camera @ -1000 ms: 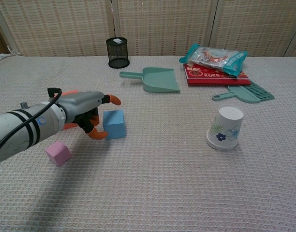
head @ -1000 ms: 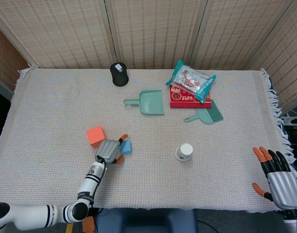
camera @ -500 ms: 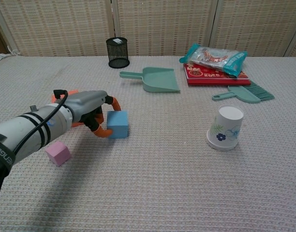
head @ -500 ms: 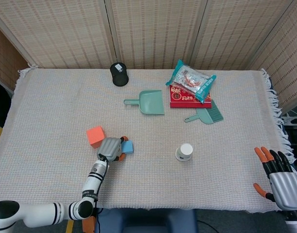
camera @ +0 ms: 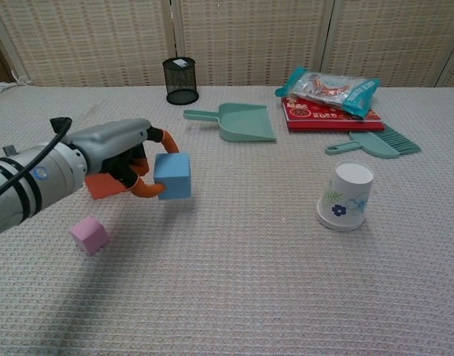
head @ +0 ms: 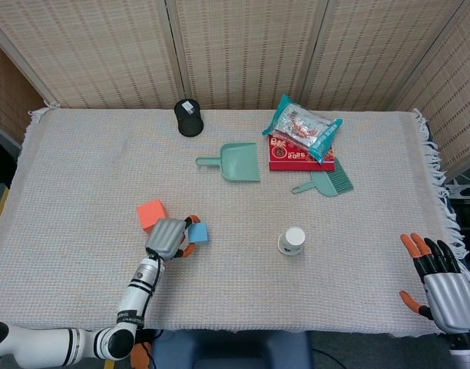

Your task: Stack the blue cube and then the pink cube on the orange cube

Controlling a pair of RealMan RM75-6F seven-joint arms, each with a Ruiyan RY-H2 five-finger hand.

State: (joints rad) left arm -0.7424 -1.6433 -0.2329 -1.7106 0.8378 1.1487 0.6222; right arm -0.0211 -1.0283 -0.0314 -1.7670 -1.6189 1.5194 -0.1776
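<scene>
My left hand (camera: 123,159) (head: 169,237) grips the blue cube (camera: 173,176) (head: 197,232) and holds it a little above the cloth. The orange cube (head: 151,214) (camera: 101,186) sits just left of that hand, mostly hidden behind it in the chest view. The pink cube (camera: 88,235) lies on the cloth nearer the front edge, below the left arm; the arm hides it in the head view. My right hand (head: 440,279) hangs open off the table's front right corner, holding nothing.
A white paper cup (camera: 348,196) stands at centre right. Farther back lie a green dustpan (camera: 239,122), a small brush (camera: 375,142), a red box with a snack bag (camera: 332,87) on it, and a black mesh pot (camera: 182,80).
My left hand has closed on the blue cube and lifted it off the cloth, drawing it slightly left toward the orange cube. The right hand stays where it was.
</scene>
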